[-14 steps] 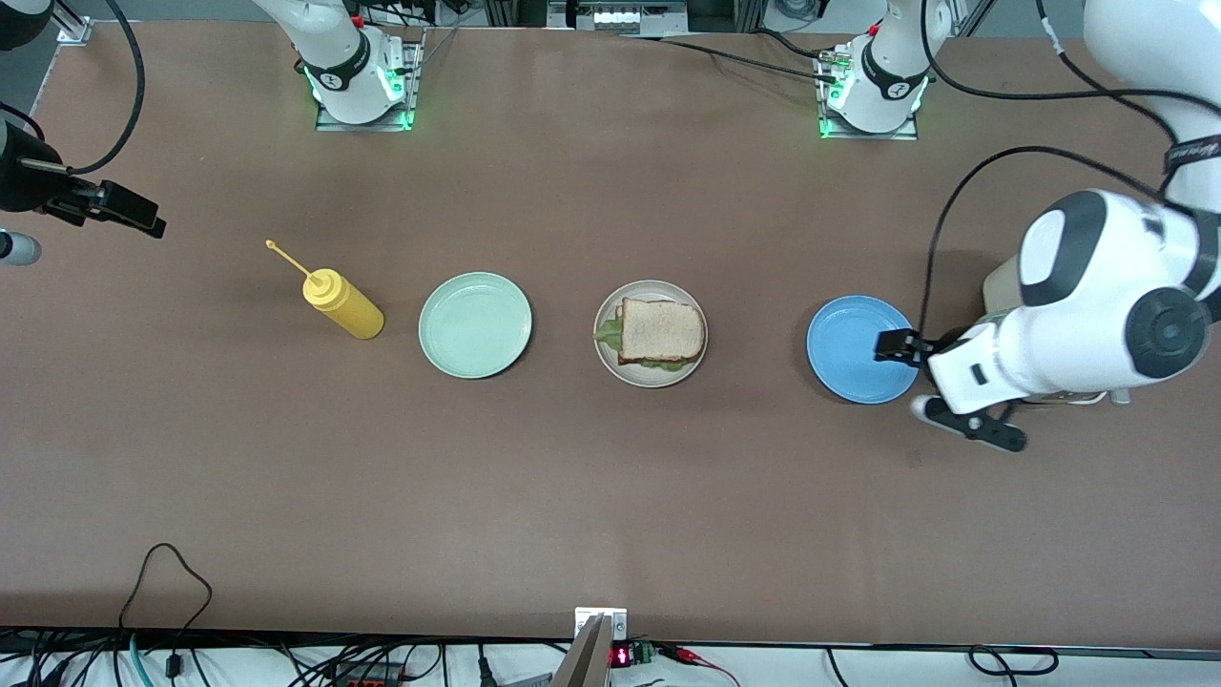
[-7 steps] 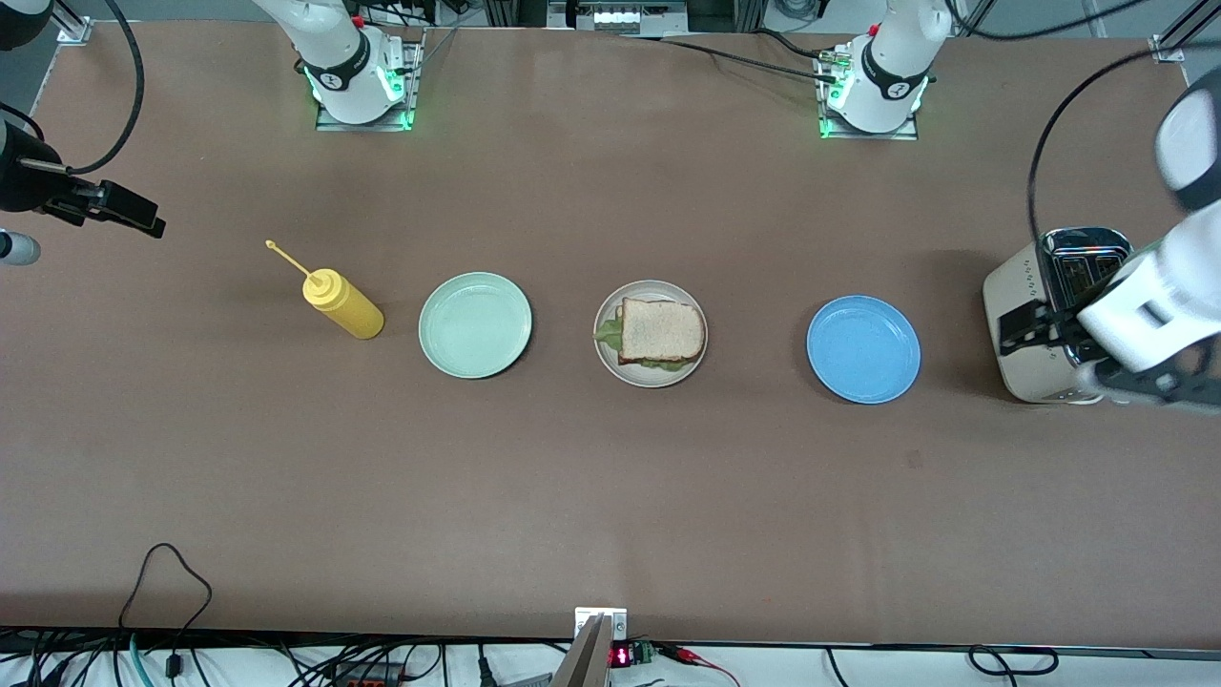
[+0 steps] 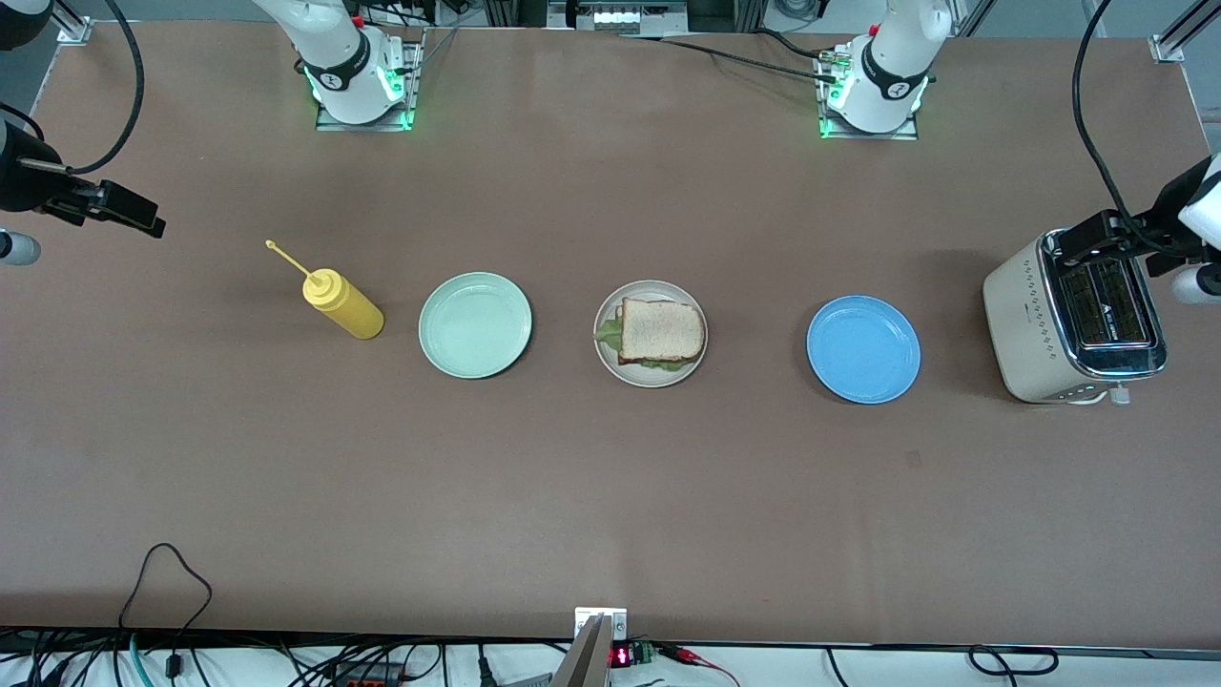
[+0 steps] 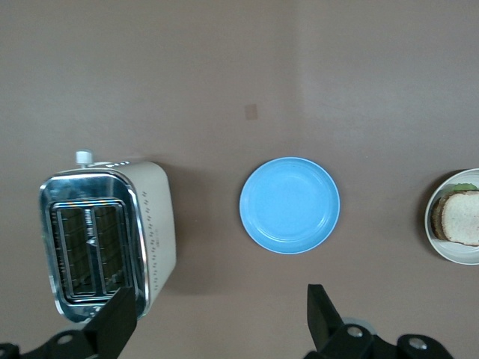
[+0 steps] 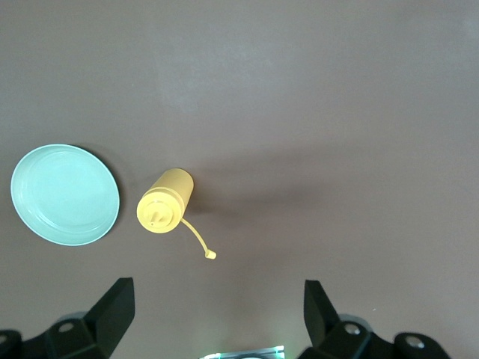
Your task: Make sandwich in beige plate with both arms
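Left hand (image 4: 217, 329): fingers spread apart, holding nothing, up over the toaster at the left arm's end of the counter.
Right hand (image 5: 217, 321): fingers spread apart, empty, waiting over the right arm's end of the counter near the yellow bottle.
Counter (image 3: 610, 496): brown, carrying everything in one row.
Toaster (image 3: 1076, 320): slots look empty.
Blue plate (image 3: 863, 349): bare, between toaster and beige plate.
Mint plate (image 3: 475, 324): bare, beside the yellow bottle (image 3: 341, 302).
Beige plate (image 3: 651, 333): mid-row, holding the sandwich (image 3: 658, 331).
Sandwich: bread on top, lettuce showing at the edges.
Progress: assembly looks finished; probably nothing is left beyond parking the arms.
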Motion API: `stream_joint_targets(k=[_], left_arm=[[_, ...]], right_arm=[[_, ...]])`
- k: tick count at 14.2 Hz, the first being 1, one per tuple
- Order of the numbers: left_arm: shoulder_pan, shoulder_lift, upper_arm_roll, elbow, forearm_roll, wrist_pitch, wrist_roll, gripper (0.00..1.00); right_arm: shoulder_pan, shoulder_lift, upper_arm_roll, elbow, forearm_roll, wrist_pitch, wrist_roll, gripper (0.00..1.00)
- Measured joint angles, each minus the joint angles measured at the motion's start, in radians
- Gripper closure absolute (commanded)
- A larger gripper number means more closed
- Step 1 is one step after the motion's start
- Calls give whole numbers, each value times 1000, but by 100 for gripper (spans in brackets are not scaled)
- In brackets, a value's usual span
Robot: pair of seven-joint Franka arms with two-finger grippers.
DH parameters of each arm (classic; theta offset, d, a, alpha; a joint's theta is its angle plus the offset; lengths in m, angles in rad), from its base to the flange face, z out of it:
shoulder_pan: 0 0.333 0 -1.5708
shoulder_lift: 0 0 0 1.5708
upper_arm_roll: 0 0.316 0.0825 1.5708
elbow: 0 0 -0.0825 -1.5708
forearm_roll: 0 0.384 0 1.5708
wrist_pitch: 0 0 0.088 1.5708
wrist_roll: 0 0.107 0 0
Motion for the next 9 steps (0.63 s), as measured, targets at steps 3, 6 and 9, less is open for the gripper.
stream_joint_targets(k=[3,6,9], left_arm=[[3,-42,-1,-103,-11,58,-7,0],[3,-99,-2,-174,-13,66,-12,0],[3,-141,-2,-213,-14,64,-14,0]], right_arm=[[0,0,1,0,0,-5,0,0],[0,0,1,0,0,-5,0,0],[0,0,2,0,0,-6,0,0]])
